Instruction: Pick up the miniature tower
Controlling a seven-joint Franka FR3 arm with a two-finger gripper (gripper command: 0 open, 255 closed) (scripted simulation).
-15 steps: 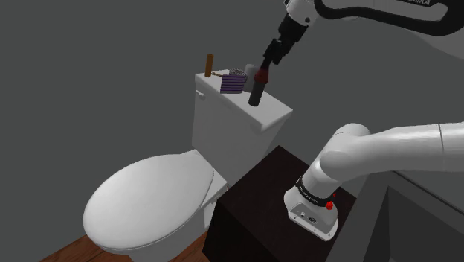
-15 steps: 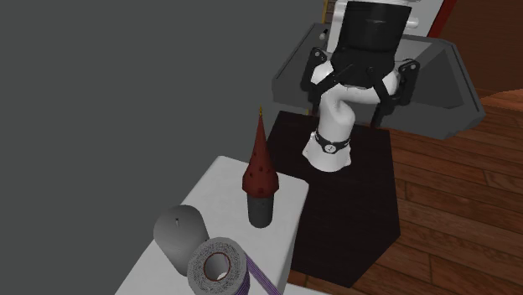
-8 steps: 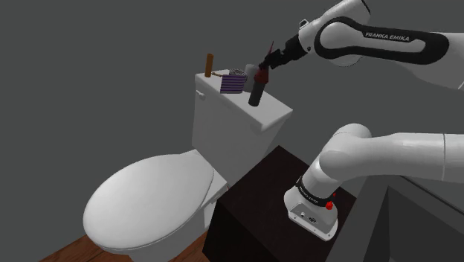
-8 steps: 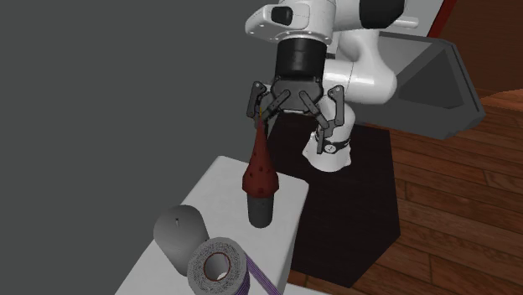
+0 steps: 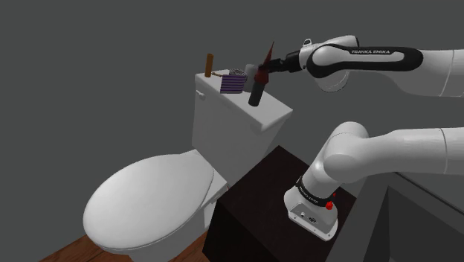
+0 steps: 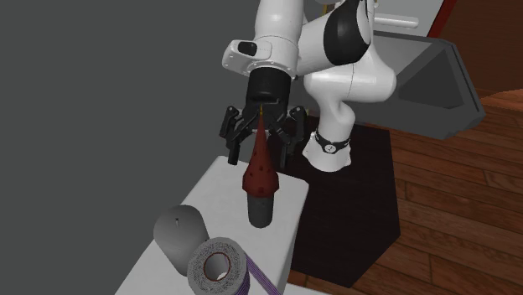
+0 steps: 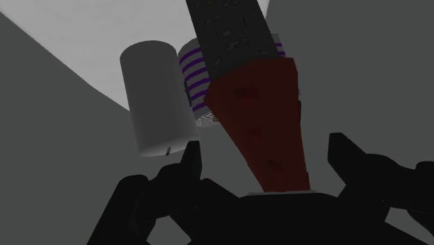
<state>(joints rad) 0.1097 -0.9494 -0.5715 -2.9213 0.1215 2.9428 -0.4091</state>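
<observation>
The miniature tower (image 6: 261, 180) has a dark round base and a tall dark red cone roof, and it stands upright on the white toilet tank lid (image 6: 220, 186). In the shoulder view the tower (image 5: 256, 88) is at the lid's right end. My gripper (image 6: 260, 142) comes in sideways at roof height, and its open fingers (image 6: 231, 141) stand either side of the cone without touching it. In the wrist view the red roof (image 7: 268, 132) runs out between the spread fingertips (image 7: 188, 161) of the gripper (image 7: 268, 160). In the shoulder view the gripper (image 5: 274, 62) is at the spire.
A grey cylinder (image 6: 179, 235) and a purple-striped roll (image 6: 220, 266) lie on the lid just behind the tower. A brown stick (image 5: 209, 64) stands at the lid's far end. The toilet bowl (image 5: 149, 205) is below and the dark stand (image 5: 256, 216) sits beside it.
The arm has swung down from higher up. The gripper came in from one side of the tower until its open fingers are astride the red roof. The tower has not moved.
</observation>
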